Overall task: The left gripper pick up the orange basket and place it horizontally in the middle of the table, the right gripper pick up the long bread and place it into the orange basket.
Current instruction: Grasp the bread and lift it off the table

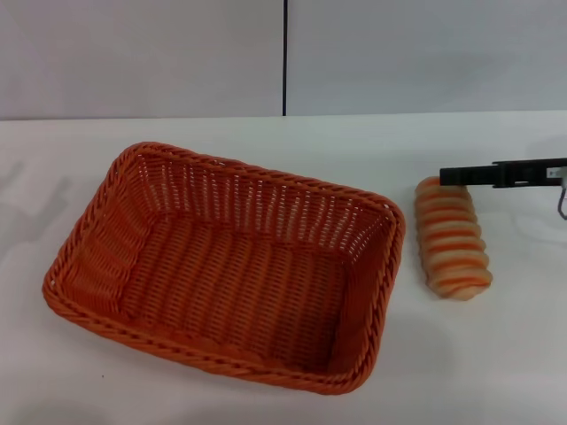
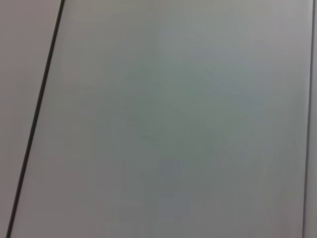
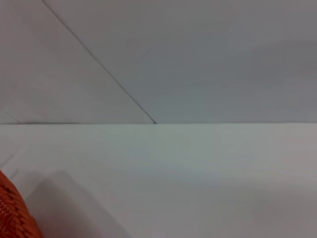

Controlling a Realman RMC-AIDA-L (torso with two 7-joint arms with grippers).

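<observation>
Head view: the right hand, grip state unclear, hovers at the soft-looking striped oblong bread loaf; best grasped gently mid-length.

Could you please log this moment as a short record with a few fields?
basket: large rectangular orange woven basket, empty, on the white table, mid-left
bread: long cream-and-orange striped bread loaf, on the table beside the basket's right end, apart from it
right gripper: black right gripper, at the loaf's far end
left gripper: not in view
</observation>
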